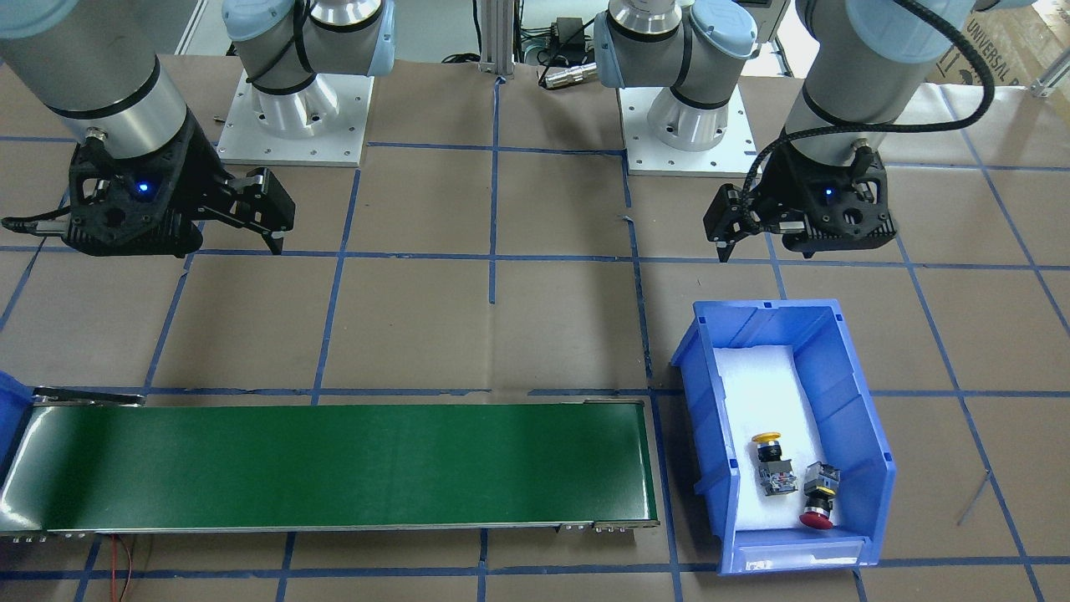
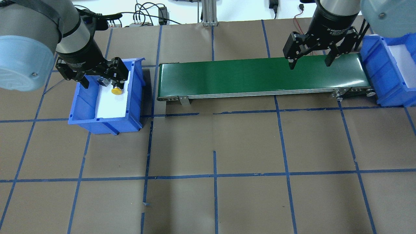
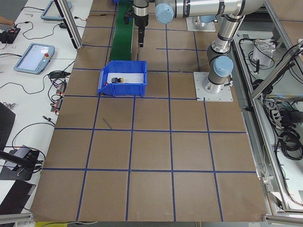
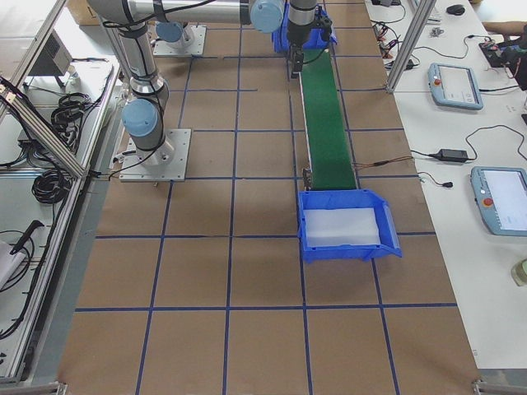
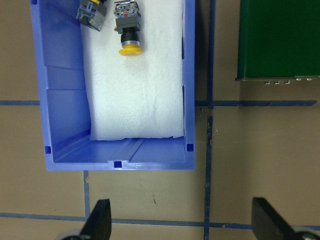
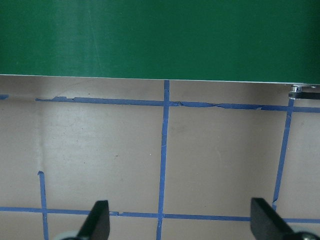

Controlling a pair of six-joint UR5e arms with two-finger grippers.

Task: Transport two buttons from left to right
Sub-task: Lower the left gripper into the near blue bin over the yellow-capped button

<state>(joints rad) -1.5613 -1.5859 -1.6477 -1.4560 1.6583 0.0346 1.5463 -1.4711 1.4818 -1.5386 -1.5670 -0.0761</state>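
The yellow-capped button and the red-capped button lie on their sides on white foam in the blue left bin. The left wrist view shows the yellow button and only the grey block of the red button. My left gripper is open and empty. It hangs high over the table on the robot's side of this bin, as the left wrist view shows. My right gripper is open and empty, high near the belt's right end.
A green conveyor belt runs between the left bin and a second blue bin with white foam at the right end. Brown paper with blue tape lines covers the table. Both arm bases stand at the robot's edge.
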